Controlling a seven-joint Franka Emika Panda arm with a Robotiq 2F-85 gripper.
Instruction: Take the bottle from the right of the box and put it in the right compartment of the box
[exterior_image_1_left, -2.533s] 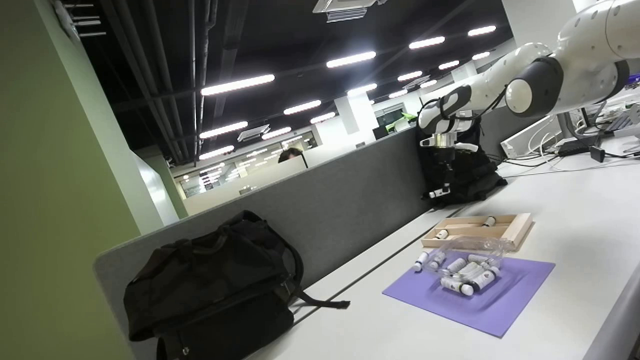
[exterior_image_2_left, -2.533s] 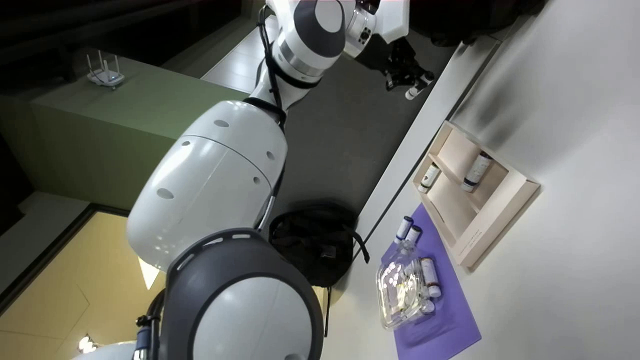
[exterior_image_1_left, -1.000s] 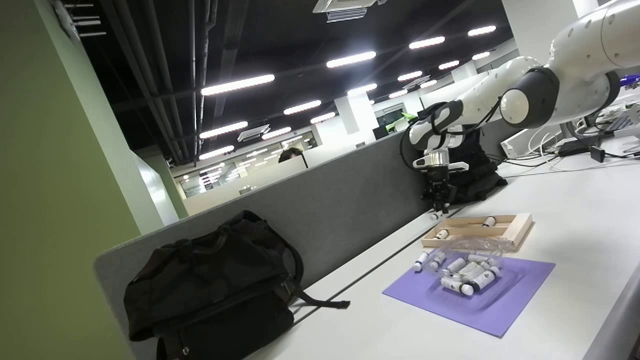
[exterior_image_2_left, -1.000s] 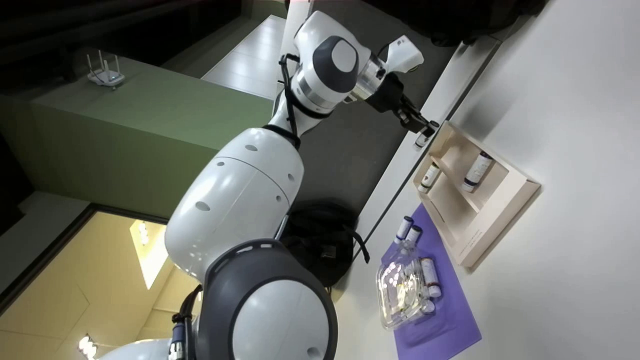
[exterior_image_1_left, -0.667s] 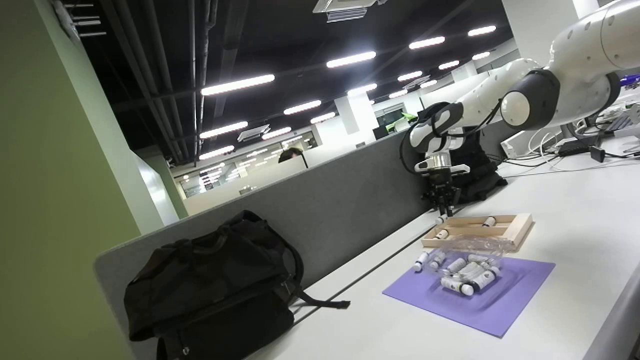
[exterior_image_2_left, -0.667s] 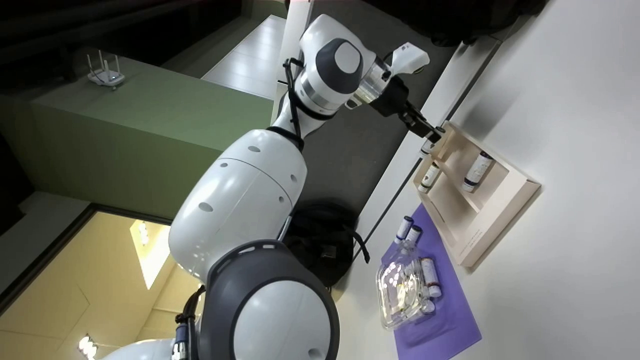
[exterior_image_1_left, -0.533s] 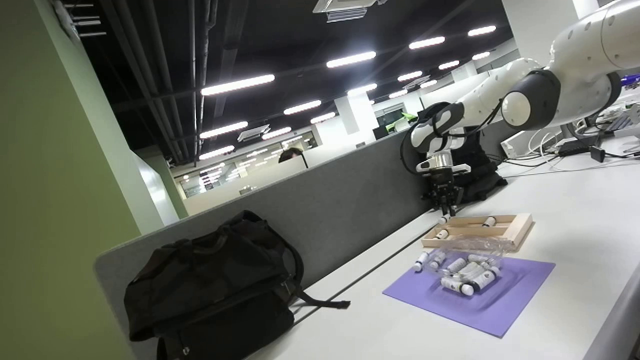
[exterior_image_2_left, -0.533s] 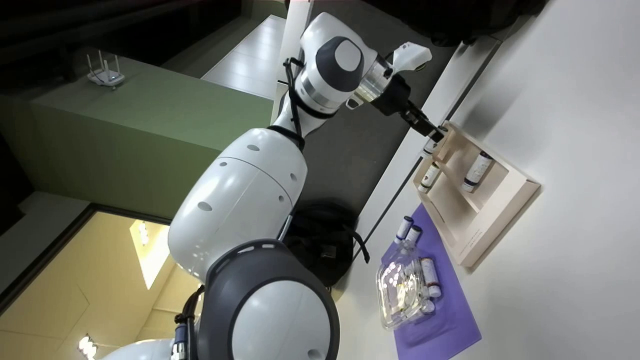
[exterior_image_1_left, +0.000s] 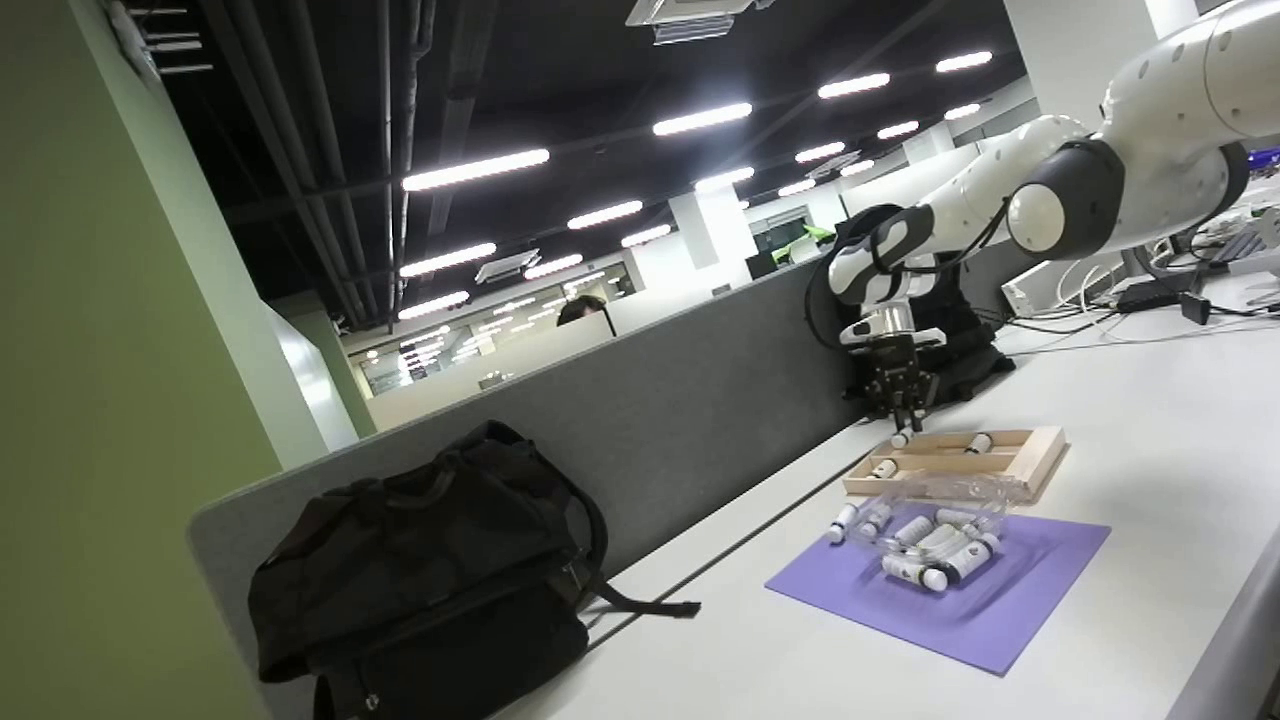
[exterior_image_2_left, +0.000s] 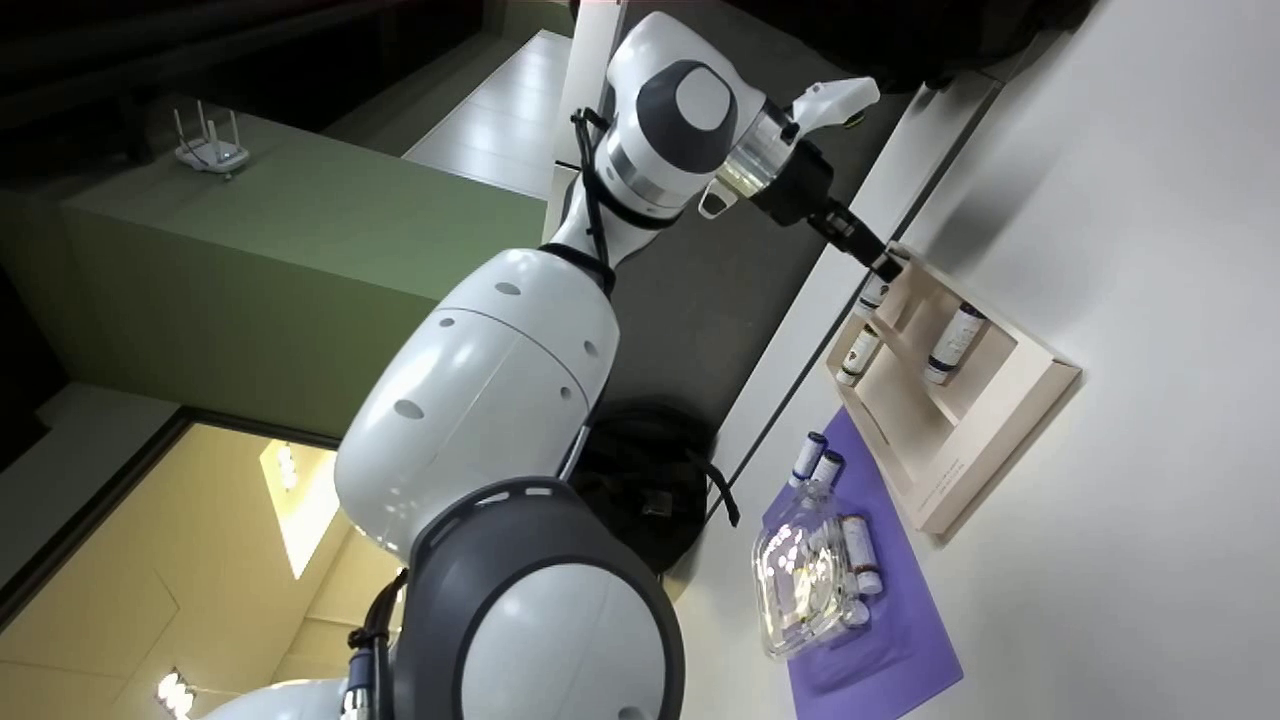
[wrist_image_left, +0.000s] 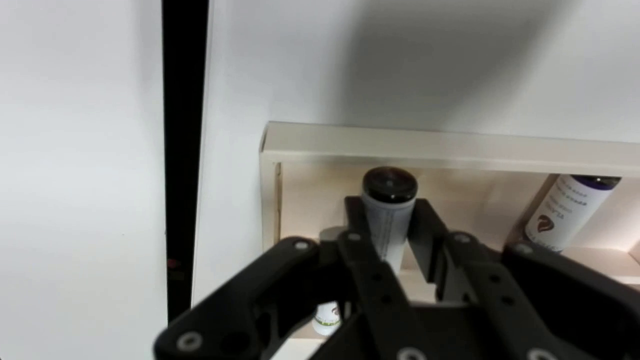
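Observation:
My gripper (wrist_image_left: 389, 214) is shut on a white-labelled bottle (wrist_image_left: 389, 192) with a dark end facing the wrist camera. In both exterior views the held bottle (exterior_image_1_left: 902, 438) (exterior_image_2_left: 872, 294) is at the far end of the light-wood box (exterior_image_1_left: 1037, 462) (exterior_image_2_left: 990, 440), with the gripper (exterior_image_1_left: 908, 420) (exterior_image_2_left: 887, 266) just above it. In the wrist view it is over the compartment along the box's upper rim (wrist_image_left: 450, 145). A second bottle (wrist_image_left: 567, 210) (exterior_image_2_left: 955, 343) lies in that compartment. A third bottle (wrist_image_left: 327, 317) (exterior_image_2_left: 858, 354) lies in the neighbouring compartment. I cannot tell whether the held bottle touches the box.
A purple mat (exterior_image_1_left: 1040, 620) (exterior_image_2_left: 925, 660) beside the box bears a clear plastic container (exterior_image_1_left: 950, 490) (exterior_image_2_left: 800, 580) and several white bottles. A grey partition (exterior_image_1_left: 700, 420) runs along the desk. Black backpacks stand near it (exterior_image_1_left: 430, 580) (exterior_image_1_left: 965, 350).
The arm has come down with the held bottle from high beside the partition to the box's far end. In the last half second it shifted slightly further over the box.

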